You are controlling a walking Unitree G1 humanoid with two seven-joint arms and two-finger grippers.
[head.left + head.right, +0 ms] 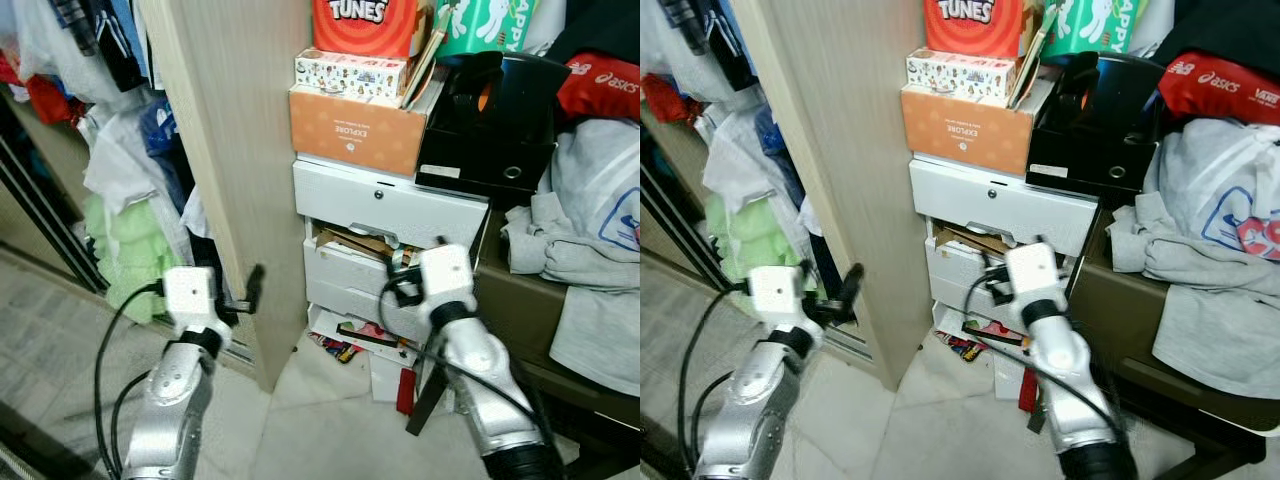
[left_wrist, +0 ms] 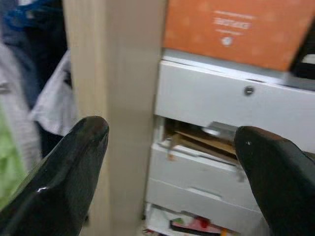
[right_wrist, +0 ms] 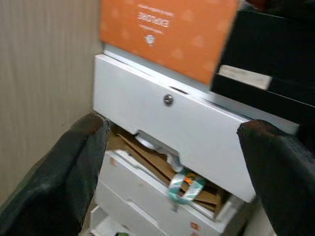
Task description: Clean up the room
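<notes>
Right pincer (image 3: pixel 172 162) wide open, empty, facing white drawer unit (image 3: pixel 197 123), half-open stuffed drawer (image 3: pixel 162 172) just ahead

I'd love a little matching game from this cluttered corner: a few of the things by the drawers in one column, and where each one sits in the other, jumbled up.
Things:
1. orange cardboard box
2. glossy black plastic case
3. brown cardboard sheets
4. grey sweatshirt

Places:
A. sticking out of the part-open second drawer
B. on top of the white drawer unit, on the side next to the pale wooden panel
C. piled on the dark surface to the right of the drawers
D. on top of the drawers, right of the orange box

Pairs: 1-B, 2-D, 3-A, 4-C
</notes>
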